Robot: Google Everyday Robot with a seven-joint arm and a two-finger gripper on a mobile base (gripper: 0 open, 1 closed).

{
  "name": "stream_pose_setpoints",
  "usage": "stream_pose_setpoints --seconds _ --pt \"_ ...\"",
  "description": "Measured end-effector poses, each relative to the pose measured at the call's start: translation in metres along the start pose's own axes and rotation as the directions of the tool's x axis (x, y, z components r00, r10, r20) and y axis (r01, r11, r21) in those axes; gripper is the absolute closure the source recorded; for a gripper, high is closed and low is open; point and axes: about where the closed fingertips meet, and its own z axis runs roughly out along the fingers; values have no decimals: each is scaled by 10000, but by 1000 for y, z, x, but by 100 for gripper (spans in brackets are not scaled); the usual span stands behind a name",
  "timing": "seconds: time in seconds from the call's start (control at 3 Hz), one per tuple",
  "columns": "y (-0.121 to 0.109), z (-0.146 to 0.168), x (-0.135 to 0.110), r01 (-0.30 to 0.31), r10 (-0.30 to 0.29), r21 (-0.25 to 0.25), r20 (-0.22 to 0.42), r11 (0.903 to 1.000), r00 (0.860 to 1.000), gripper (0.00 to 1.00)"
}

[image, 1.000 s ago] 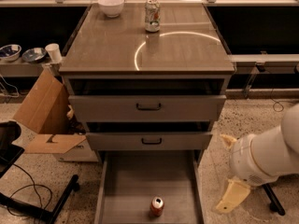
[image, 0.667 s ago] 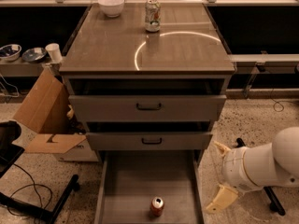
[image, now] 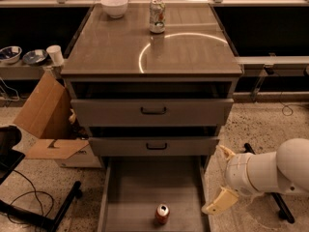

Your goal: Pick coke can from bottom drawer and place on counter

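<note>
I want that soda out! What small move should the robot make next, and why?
Probably swing the open gripper over the grey metal bottom drawer toward the small red-orange coke can: it hangs beside the drawer, not touching the can.

Bottom drawer [image: 130, 197] front cut off below; claw [image: 213, 179] beside it, arm [image: 280, 170] apparently cropped right.

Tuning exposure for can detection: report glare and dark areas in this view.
Camera view: ring-shaped glare on the counter near the silver can; the coke can stands in the dimmer bottom drawer; the open end effector hangs to its right.
</note>
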Motion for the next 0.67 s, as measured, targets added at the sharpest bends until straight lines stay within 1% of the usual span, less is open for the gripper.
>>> stream_pose_setpoints --seconds 0.33,0.67 --pt "1 9 2 -26 26 -98 95 9999 10000 0" --pt "3 45 15 -59 69 -125 770 9999 9970 0"
